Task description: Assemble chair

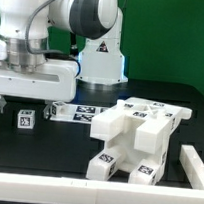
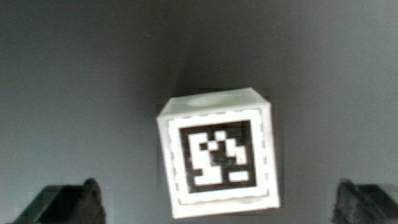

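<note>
A small white chair piece with a black-and-white tag on its face stands alone on the dark table. In the exterior view this piece sits at the left, just below my gripper. In the wrist view my gripper is open, with one dark finger on each side of the piece and a clear gap to both. Nothing is held. The other chair parts, white blocks and bars with tags, are joined into one chair at the exterior view's right, save a small block by the marker board's left end.
The marker board lies flat behind the small piece, in front of the robot base. A white rail borders the table on the exterior view's right, and another runs along the front.
</note>
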Motion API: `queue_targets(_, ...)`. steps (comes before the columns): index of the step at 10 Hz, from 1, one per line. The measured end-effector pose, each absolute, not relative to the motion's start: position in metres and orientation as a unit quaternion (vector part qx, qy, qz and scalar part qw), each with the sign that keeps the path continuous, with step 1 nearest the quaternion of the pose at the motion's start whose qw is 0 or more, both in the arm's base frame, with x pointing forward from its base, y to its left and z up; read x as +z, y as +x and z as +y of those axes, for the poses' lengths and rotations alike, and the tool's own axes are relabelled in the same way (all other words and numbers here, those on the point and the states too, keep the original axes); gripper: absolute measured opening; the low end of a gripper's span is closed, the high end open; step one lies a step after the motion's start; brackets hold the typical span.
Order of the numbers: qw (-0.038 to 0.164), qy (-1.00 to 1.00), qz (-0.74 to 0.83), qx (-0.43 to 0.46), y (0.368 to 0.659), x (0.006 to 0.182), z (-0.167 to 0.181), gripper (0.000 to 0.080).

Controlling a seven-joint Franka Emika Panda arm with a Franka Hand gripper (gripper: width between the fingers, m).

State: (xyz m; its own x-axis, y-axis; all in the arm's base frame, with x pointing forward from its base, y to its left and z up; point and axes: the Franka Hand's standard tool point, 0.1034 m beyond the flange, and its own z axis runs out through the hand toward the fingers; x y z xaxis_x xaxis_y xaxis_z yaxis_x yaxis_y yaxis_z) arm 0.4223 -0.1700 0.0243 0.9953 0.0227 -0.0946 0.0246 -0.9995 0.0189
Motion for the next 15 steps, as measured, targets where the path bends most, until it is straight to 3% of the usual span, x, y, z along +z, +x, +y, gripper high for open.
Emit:
queue_targets(2, -0.004, 0.997, 0.048, -0.068, 0.427, 0.028, -0.163, 0.0649)
queue_targets(3, -0.027, 0.995, 0.044, -0.090, 0.437, 0.035, -0.165, 0.0649)
queue_targets(4, -0.034, 0.990, 0.015, -0.139, 0.446, 0.041, -0.167, 0.0649)
queue_targets(5, -0.027, 0.984, 0.018, -0.174, 0.471, 0.051, -0.171, 0.0649)
queue_targets(6, -0.015, 0.981, 0.038, -0.192, 0.482, 0.049, -0.169, 0.0649)
queue_targets(10, -0.025, 0.951, 0.046, -0.303, 0.474, 0.043, -0.161, 0.0649)
queue_targets(13, -0.010, 0.923, 0.094, -0.372, 0.454, 0.035, -0.151, 0.0649)
queue_targets(15, -0.014, 0.909, 0.090, -0.406, 0.451, 0.032, -0.149, 0.0649)
